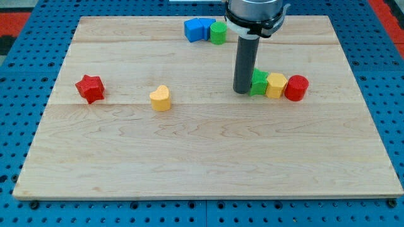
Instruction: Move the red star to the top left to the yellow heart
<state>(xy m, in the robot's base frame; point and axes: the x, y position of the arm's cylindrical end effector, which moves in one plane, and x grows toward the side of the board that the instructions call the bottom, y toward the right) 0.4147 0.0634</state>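
The red star [89, 88] lies on the wooden board at the view's left. The yellow heart [161, 98] lies to its right and slightly lower, a clear gap between them. My tip [242, 92] rests on the board right of centre, far to the right of both. It stands against the left side of a green block [258, 82].
A row of a green block, a yellow block [276, 85] and a red cylinder [296, 87] runs right from my tip. A blue block [198, 29] and a green cylinder [218, 33] sit near the board's top edge. The wooden board [208, 157] lies on a blue pegboard.
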